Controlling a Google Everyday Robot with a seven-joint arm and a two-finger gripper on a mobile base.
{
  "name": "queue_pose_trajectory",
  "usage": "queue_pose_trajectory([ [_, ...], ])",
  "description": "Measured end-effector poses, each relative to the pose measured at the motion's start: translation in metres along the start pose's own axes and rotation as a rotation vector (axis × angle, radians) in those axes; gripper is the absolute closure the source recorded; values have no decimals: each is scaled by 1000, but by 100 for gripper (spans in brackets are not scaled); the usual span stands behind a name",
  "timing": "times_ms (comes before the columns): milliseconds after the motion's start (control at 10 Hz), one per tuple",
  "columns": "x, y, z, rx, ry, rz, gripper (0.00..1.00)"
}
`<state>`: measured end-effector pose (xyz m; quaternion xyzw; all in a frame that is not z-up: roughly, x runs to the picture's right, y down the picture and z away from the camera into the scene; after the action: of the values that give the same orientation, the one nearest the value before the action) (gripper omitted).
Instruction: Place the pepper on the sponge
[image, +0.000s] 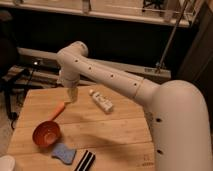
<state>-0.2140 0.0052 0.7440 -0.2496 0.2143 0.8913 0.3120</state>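
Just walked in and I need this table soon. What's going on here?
The robot's gripper hangs open well above the pepper's far end, holding nothing. The pepper lies on the table by the bowl. The sponge sits near the front edge, bare. The pepper has not yet been picked up.

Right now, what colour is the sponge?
The sponge is light blue, seen in the camera view; the gripper hovers well above the pepper.
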Motion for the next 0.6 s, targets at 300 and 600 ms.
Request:
queue_pose_trajectory([
  [300,7,6,4,2,-5,-79,20],
  [600,7,6,4,2,-4,-78,20],
])
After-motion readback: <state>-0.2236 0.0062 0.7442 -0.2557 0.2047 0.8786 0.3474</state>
